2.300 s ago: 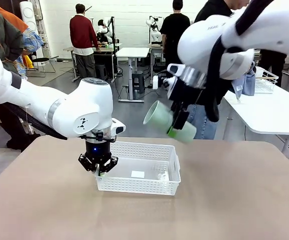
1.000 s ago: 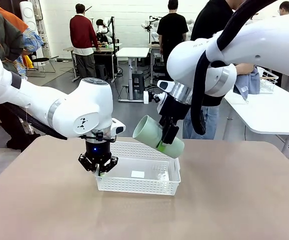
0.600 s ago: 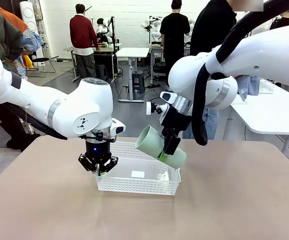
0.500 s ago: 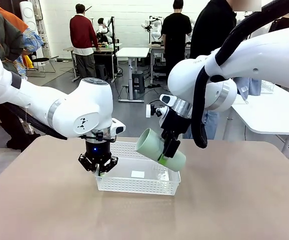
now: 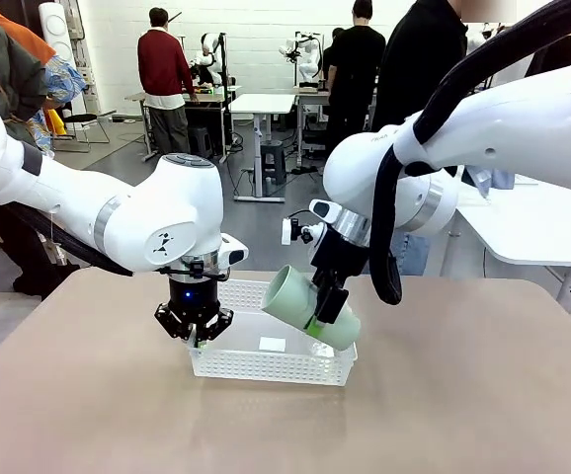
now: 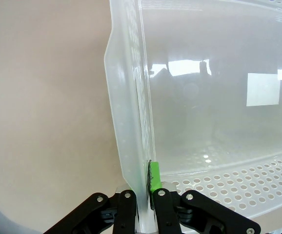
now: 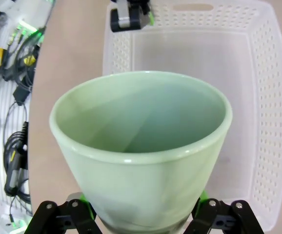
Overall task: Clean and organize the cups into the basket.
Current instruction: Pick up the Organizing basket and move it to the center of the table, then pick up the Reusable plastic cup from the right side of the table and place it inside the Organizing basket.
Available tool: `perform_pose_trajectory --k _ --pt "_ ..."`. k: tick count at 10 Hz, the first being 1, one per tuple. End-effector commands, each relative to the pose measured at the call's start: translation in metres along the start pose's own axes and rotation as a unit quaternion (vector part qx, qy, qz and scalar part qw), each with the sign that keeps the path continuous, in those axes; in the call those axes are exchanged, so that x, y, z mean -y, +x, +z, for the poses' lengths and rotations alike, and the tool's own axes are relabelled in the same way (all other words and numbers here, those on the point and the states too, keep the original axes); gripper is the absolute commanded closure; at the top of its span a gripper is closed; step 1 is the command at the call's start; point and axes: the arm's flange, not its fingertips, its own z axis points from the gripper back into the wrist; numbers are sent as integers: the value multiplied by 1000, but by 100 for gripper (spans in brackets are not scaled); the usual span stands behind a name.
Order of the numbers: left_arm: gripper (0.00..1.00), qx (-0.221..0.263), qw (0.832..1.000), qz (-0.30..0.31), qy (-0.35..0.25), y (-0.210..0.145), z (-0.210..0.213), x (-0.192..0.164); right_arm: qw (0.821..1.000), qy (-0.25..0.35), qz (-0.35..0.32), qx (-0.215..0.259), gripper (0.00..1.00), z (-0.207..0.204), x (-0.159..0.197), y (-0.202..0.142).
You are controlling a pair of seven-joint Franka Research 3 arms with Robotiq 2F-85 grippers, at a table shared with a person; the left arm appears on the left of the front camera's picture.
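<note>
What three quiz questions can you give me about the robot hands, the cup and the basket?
1. True or false: the left hand is pinching a wall of the white basket.
2. What does the right hand hold? A: a brown cup. B: a mint green cup. C: nothing.
3. Fill the gap: the cup hangs over the basket ____ (upright or tilted).
Key: 1 true; 2 B; 3 tilted.
</note>
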Motion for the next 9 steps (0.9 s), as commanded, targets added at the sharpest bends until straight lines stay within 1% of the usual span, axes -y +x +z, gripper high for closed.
perform_pose_trajectory --k 1,6,8,9 --pt "100 6 1000 -6 6 -1 1 0 1000 -5 -8 -16 16 -16 10 13" --pt "100 6 1000 -6 6 -1 1 0 999 24 -14 -31 16 -51 22 18" --pt "100 6 1000 -6 6 -1 1 0 999 33 -15 -34 16 -57 23 16" --pt "100 6 1000 -6 6 -1 1 0 999 36 -19 -32 0 -56 22 15"
